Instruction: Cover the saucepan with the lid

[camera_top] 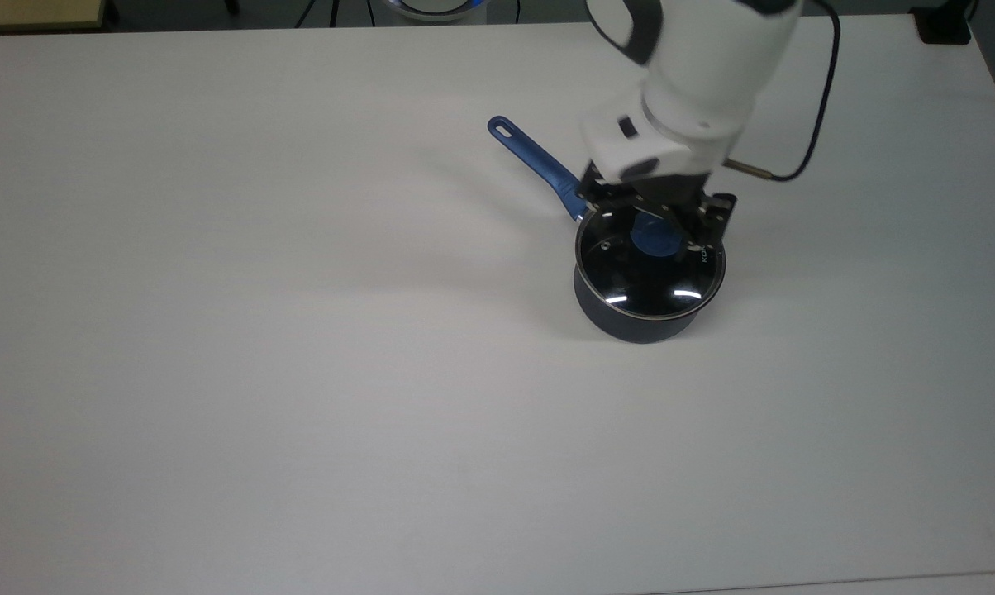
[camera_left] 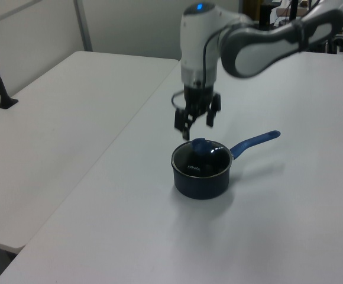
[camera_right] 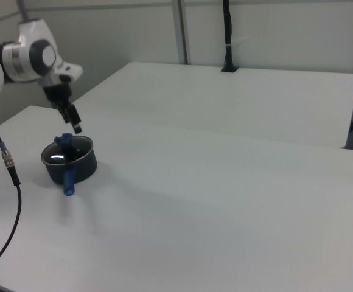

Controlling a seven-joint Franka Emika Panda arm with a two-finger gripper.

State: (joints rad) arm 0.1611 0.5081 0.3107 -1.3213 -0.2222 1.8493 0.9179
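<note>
Glass lid (camera_top: 650, 266) seated on saucepan (camera_left: 200, 177), tool (camera_left: 197, 123) clear above

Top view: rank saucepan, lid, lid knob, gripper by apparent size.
1. saucepan, counting its handle
2. lid, spanning about the pan's rim
3. gripper, nearer the camera, so unsure
4. knob
</note>
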